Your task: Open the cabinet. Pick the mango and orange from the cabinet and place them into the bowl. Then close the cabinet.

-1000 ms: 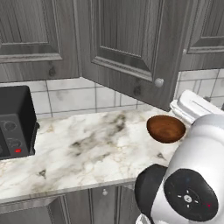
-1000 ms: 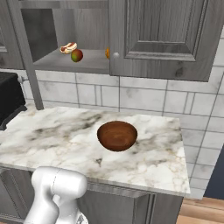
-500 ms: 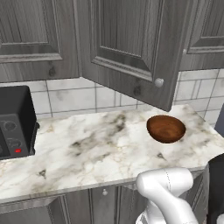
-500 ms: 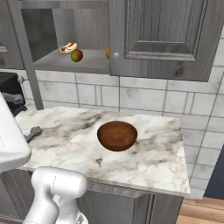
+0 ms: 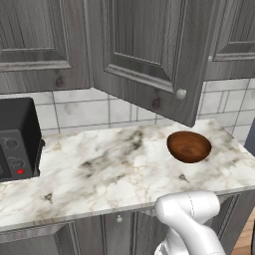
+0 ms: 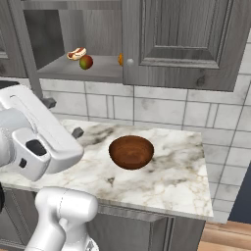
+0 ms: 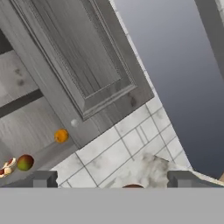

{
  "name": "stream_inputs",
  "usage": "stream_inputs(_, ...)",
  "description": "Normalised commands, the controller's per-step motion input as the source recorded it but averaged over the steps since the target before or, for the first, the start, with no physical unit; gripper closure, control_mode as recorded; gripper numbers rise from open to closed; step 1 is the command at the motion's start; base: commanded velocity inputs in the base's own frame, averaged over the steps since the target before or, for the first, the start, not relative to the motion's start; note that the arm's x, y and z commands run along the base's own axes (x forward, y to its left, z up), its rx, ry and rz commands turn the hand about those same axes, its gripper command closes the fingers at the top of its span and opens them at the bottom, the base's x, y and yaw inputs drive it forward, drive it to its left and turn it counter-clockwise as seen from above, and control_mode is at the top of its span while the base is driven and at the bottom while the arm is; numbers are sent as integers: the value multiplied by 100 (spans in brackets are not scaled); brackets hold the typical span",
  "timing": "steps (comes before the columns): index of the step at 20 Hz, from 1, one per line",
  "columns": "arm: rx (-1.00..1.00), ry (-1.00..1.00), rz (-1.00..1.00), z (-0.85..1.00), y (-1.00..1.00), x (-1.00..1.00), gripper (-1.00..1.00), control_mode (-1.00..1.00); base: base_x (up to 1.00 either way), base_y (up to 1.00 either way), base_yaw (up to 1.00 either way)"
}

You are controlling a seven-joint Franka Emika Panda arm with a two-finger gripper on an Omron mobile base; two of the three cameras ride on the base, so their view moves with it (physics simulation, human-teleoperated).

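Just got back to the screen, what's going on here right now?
The cabinet has one door swung open, and the mango and orange sit on its shelf beside a hot dog. The gripper is open and holds nothing, hanging over the marble counter and facing the cabinet. The bowl on the counter is empty, so neither fruit has been picked yet.

This is a home kitchen: grey wood-grain wall cabinets (image 5: 149, 55) with small round knobs hang above a white marble-patterned counter (image 5: 109, 169) backed by pale square wall tiles (image 6: 162, 108). A black microwave (image 5: 17, 139) stands at the counter's left edge, and more grey cupboard fronts (image 5: 60, 239) run beneath its front edge.
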Motion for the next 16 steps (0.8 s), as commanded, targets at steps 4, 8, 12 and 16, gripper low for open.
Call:
stream_inputs(4, 2, 0, 21, -3, -2, 62, -100, -100, 0, 0, 0)
stream_inputs(8, 6, 0, 23, -6, 0, 67, -100, -100, 0, 0, 0)
stream_inputs(12, 9, 0, 29, -23, 0, 79, -100, -100, 0, 0, 0)
stream_inputs(16, 7, 0, 30, -30, 0, 67, -100, -100, 0, 0, 0)
